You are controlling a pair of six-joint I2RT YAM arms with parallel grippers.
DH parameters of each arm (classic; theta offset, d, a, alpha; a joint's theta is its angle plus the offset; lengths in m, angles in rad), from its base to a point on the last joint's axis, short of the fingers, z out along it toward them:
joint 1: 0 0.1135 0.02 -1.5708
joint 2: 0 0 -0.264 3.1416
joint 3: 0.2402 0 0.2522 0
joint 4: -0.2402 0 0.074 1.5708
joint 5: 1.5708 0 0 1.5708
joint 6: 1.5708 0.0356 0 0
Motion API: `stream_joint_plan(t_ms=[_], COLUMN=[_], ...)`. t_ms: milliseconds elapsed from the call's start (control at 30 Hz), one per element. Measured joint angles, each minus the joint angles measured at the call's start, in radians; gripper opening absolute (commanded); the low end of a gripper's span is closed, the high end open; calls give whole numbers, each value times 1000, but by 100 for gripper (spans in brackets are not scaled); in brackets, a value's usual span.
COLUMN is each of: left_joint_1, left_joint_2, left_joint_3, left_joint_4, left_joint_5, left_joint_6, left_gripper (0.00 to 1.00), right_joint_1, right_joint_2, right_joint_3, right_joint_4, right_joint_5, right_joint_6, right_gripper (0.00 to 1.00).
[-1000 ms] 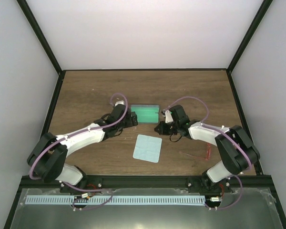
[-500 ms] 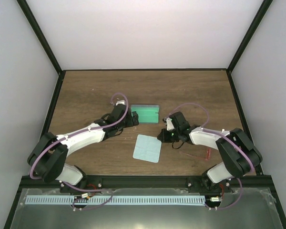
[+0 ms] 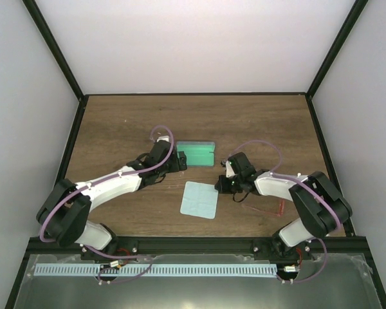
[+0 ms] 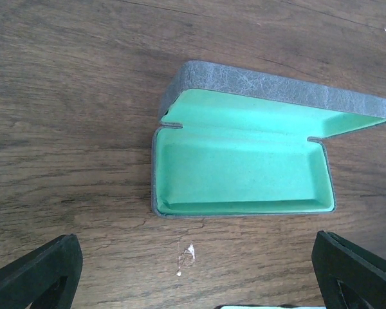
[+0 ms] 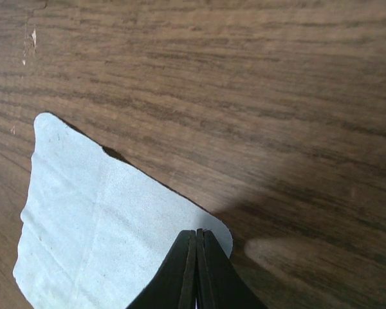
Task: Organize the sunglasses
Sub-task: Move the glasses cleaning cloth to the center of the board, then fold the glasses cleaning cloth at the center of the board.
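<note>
**Top view:** the sunglasses (image 3: 278, 207), a thin red wire frame, lie on the table (image 3: 116, 129) beside the right forearm, apart from the case (image 3: 196, 153) and the cloth (image 3: 199, 199).

**Left wrist:** the left gripper (image 4: 196, 257) is spread wide and empty before the open, green-lined case.

**Right wrist:** the right gripper (image 5: 196, 257) is pressed closed at the cloth's corner; whether it pinches the cloth cannot be told.

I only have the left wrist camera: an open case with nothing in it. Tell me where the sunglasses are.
Observer: The sunglasses lie on the table toward its near right side, well apart from the case.
Operator: Report the right gripper.
Observer: The right gripper is shut, with its tips over a corner of the pale blue cloth. I cannot tell whether it pinches the cloth.
</note>
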Motion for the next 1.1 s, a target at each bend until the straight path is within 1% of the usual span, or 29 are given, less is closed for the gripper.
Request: stream_joint_plan(t_ms=[367, 500, 533, 567, 600, 667, 700, 733, 767, 800, 867, 900, 1000, 1033, 1100], left_joint_1=[0, 0, 0, 0, 0, 0, 0, 0, 0, 0, 0, 0, -8, -14, -24], left_joint_2=[-18, -46, -50, -55, -59, -61, -61, -61, -61, -61, -64, -72, -124, -143, -166], left_joint_3=[5, 7, 8, 8, 8, 8, 8, 7, 7, 7, 7, 5, 1, 1, 0], left_joint_4=[-20, -31, -31, -30, -30, -26, -22, -19, -15, -11, -4, -1, 0, 0, 1], left_joint_5=[10, 0, -3, -5, -5, -3, 3, 10, 19, 27, 52, 66, 99, 105, 114], left_joint_6=[23, 48, 53, 60, 63, 67, 73, 75, 80, 87, 110, 128, 184, 203, 229], left_gripper=[100, 100, 98, 90, 84, 80, 80, 80, 81, 83, 91, 91, 86, 82, 67], right_joint_1=[0, 0, 1, 5, 10, 22, 28, 32, 33, 34, 33, 33, 34, 34, 34], right_joint_2=[90, 73, 53, 20, -24, -153, -227, -297, -378, -423, -493, -507, -474, -431, -349], right_joint_3=[106, 108, 107, 102, 95, 74, 63, 56, 52, 52, 48, 40, 26, 26, 26], right_joint_4=[-23, -33, -39, -42, -43, -40, -34, -27, -8, 7, 76, 112, 168, 177, 172], right_joint_5=[45, 57, 63, 76, 91, 126, 147, 165, 195, 213, 248, 254, 248, 241, 232], right_joint_6=[1, 6, 7, 8, 11, 13, 16, 20, 11, 21, 21, 19, 6, 2, -6], right_gripper=[1, 1, 1, 2, 5, 18, 27, 32, 32, 29, 27, 27, 27, 27, 27])
